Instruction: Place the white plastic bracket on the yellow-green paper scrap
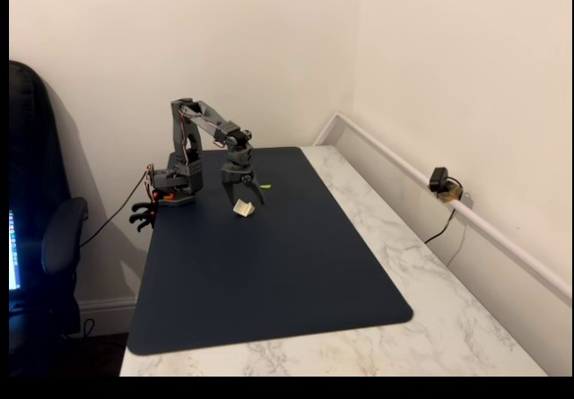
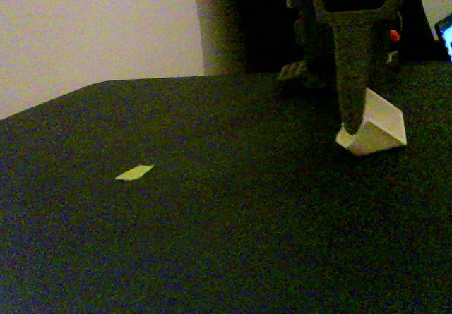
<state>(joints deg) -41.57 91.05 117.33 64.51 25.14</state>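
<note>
Counter (image 1: 466,327): white marbled top, nearest the camera in a fixed view, running along the right side and front edge.
Mat (image 1: 269,273): big dark navy mat over most of the counter, everything sits on it.
White plastic bracket (image 1: 243,207): lies on the mat toward the far end, pretty much right under the pincer. In the low fixed view (image 2: 376,125) it looks like a folded angular piece resting on the mat, with one dark finger (image 2: 353,67) coming down against its left side.
Pincer (image 1: 242,198): pointing down at the bracket, fingers spread apart on either side of it, tips at or just above the mat. Can't tell for sure whether it's actually pinching the bracket, looks more like straddling it.
Yellow-green paper scrap (image 1: 265,186): tiny flat sliver on the mat, just beyond and to the right of the bracket, apart from it. In the low view (image 2: 134,173) it lies well left of the bracket.
Arm (image 1: 202,134): grey, base clamped at the mat's far left corner, folded over forward.
Chair (image 1: 40,238): dark office chair at the left edge.
</note>
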